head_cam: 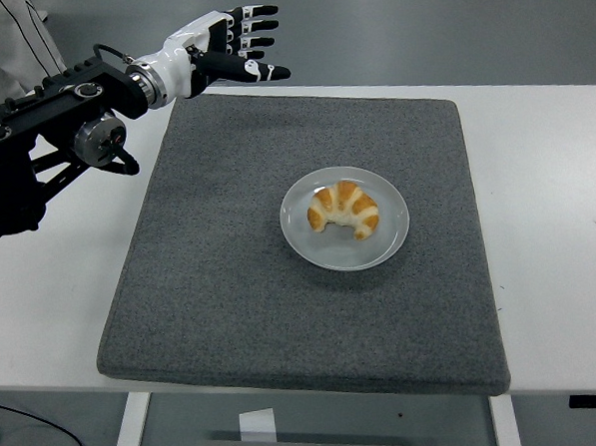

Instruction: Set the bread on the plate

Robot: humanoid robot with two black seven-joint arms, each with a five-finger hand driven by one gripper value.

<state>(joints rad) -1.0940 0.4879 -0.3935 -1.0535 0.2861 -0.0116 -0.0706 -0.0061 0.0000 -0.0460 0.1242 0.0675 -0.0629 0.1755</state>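
A golden croissant [343, 211] lies on the round white plate [392, 243], which sits on the grey mat right of centre. My left hand [241, 46] is raised over the mat's far left corner, well up and left of the plate, with its fingers spread and nothing in them. The black left arm [44, 146] runs in from the left edge. My right arm does not show.
The grey mat [222, 297] covers most of the white table [548, 220]. A piece of light fabric [9, 48] hangs at the top left corner, behind the arm.
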